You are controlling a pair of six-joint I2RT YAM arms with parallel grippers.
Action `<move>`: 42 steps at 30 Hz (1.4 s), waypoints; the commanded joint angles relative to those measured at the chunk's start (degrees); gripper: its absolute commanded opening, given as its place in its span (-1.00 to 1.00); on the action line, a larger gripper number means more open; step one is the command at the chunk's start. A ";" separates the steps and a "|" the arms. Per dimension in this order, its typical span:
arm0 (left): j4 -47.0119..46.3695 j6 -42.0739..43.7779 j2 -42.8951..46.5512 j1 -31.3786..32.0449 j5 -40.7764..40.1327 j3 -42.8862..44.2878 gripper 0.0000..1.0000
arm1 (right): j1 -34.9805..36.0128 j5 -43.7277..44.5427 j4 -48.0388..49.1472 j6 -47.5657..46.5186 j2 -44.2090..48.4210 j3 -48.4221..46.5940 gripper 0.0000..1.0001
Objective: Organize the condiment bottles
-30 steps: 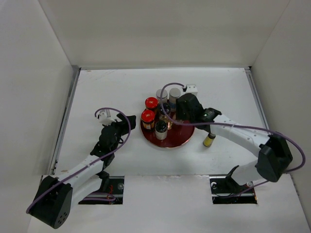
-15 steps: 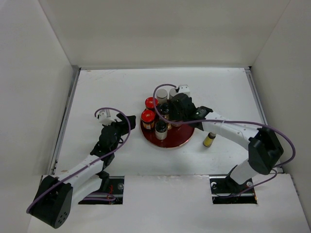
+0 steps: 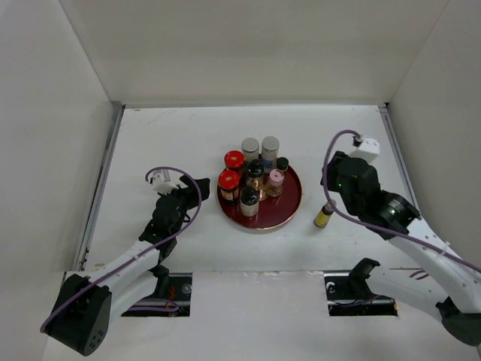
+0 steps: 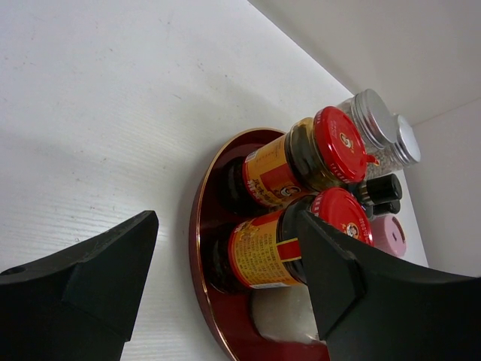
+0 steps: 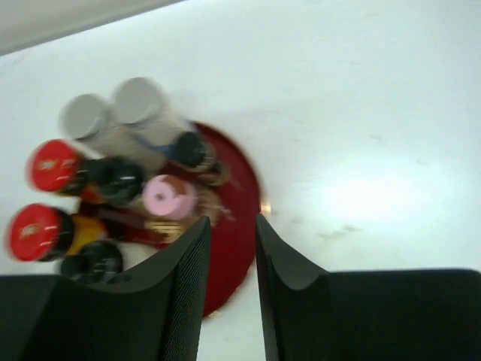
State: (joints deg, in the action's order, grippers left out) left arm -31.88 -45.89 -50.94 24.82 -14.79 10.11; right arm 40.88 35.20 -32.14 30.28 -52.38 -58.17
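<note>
Gathering the bottles on the red tray (image 3: 289, 210) looks to be the step in hand, and it seems nearly done. One yellow bottle (image 3: 324, 216) stands alone on the table (image 3: 173, 135), upright, just beside the tray's right rim and not on it. The rest are crowded toward the left and back of the tray. There are two red-capped jars (image 3: 228, 179) on the left, a pink-capped bottle (image 3: 276, 177) near the middle and black-capped bottles (image 3: 249, 197) among them. Two silver-capped jars (image 3: 250, 145) stand at the rear rim, on the tray.

The right claw (image 3: 331, 174) hangs over the table just behind the yellow bottle, near it but not touching. Its fingers are only a narrow gap apart with nothing between them. Its own camera looks across at the tray and does not show the yellow bottle. The left claw (image 3: 192, 188) sits low at the tray's left side, spread wide and empty, with the red-capped jars straight ahead of it.

The next move, by my judgement, falls to the right claw: widen, come down around the yellow bottle, close on its body, then lift it across to the bare right half of the tray.
</note>
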 commanded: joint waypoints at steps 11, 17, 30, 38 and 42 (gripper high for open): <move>-2.49 -0.87 -0.40 1.50 0.20 0.35 0.47 | 4.69 3.57 -25.27 15.26 1.23 7.54 0.54; -2.14 -0.69 0.58 1.24 0.19 0.09 0.47 | 1.35 0.75 -14.11 9.28 0.88 10.27 0.34; -2.75 -0.78 -1.00 1.06 0.28 0.17 0.48 | -2.52 -1.45 -7.50 4.79 -2.20 11.68 -0.23; -3.28 -0.69 -2.15 1.41 -0.24 0.26 0.48 | -2.00 0.22 -8.56 1.80 2.37 3.26 -0.37; -3.80 -0.52 -2.76 1.24 -0.77 0.52 0.48 | -1.03 -0.74 -5.22 -1.27 -0.26 -1.32 -0.38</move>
State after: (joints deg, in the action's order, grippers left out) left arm -32.01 -46.30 -53.36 26.00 -14.85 10.11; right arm 38.96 33.76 -44.03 31.99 -52.49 -54.11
